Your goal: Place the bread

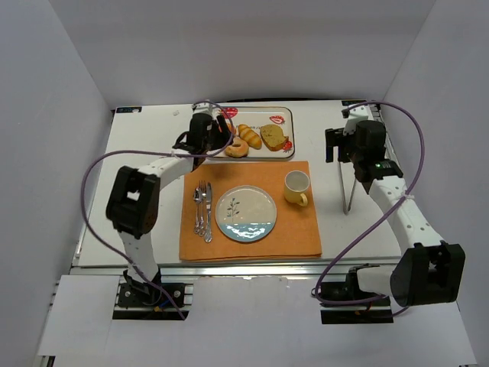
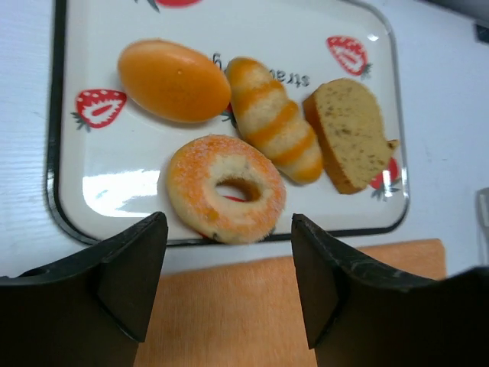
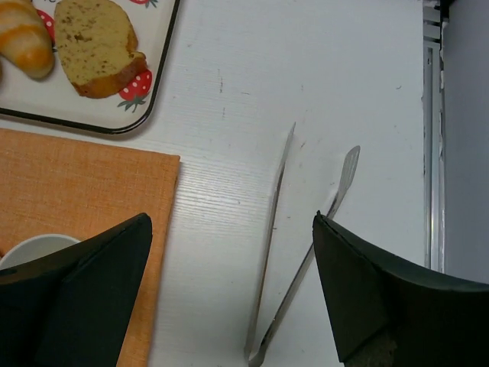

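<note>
A strawberry-print tray [image 1: 284, 115] [image 2: 84, 195] at the back holds the bread. The ring-shaped bagel [image 1: 237, 147] [image 2: 225, 189] lies at the tray's near edge. Behind it sits the oval golden-orange roll [image 2: 173, 80], which my left arm mostly hides in the top view. My left gripper [image 1: 220, 138] [image 2: 228, 223] hovers open just in front of the bagel, one finger on each side, nothing between them. My right gripper [image 1: 340, 145] [image 3: 231, 222] hangs open over bare table to the right of the tray, holding nothing.
A striped pastry [image 2: 275, 118] and a brown slice [image 2: 350, 134] [image 3: 95, 46] share the tray. On the orange placemat [image 1: 302, 229] sit a plate [image 1: 245, 214], a yellow cup [image 1: 296, 187] and cutlery [image 1: 202, 210]. Metal tongs [image 1: 348, 187] [image 3: 290, 252] lie under my right gripper.
</note>
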